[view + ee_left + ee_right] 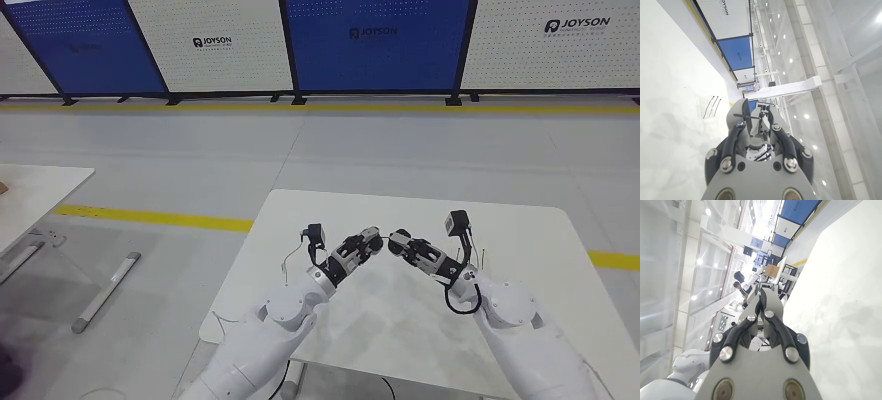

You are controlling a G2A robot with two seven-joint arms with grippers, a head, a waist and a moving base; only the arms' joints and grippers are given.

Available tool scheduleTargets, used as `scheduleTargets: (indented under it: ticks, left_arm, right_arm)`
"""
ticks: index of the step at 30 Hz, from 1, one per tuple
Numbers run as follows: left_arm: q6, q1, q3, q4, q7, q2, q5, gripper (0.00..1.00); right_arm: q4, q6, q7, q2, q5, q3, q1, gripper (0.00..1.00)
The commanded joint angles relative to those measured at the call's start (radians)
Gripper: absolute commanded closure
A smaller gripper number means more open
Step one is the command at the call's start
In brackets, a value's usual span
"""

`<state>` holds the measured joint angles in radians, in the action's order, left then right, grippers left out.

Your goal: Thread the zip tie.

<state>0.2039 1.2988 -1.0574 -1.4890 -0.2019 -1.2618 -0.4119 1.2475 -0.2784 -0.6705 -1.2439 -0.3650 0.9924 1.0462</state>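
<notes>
The right hand (397, 241) is clenching the zip tie (746, 117) at frame centre above the tabletop (330, 210), presenting it to the left hand (757, 110), hanging released; threading is pending, needing fine tip-to-head alignment.

The flat white bench (530, 250) carries faint grey mottling. The left claw (756, 108) is pale grey, with black ribbed pads, black links and silver bolt heads. The right claw (761, 293) has the same colours. The thin black plastic zip tie (745, 117) shows dark against the left claw's grey. At middle left of the left wrist view, three spare black zip ties (712, 107) stand out on the white. Along the top of the top view, blue perforated panels (380, 45) alternate with white perforated panels (210, 45), all finely dotted and black-framed. A yellow floor stripe (150, 216) crosses the pale grey floor (180, 150).
</notes>
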Motion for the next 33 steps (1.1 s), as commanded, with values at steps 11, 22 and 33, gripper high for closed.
scheduleTargets:
  ticks: [11,22,33]
  left_arm:
    - [-0.003,-0.002,0.0,0.005,0.002,-0.003,0.015,1.0]
    - [0.006,0.013,-0.005,-0.011,-0.006,-0.003,0.028,0.56]
    - [0.005,0.015,-0.009,-0.009,-0.004,-0.005,0.03,0.9]
  right_arm:
    - [-0.001,0.003,-0.007,-0.006,0.006,0.007,0.001,1.0]
    - [-0.002,0.01,-0.005,-0.011,0.015,0.013,0.003,1.0]
    - [-0.006,0.009,-0.009,-0.016,0.015,0.02,0.004,1.0]
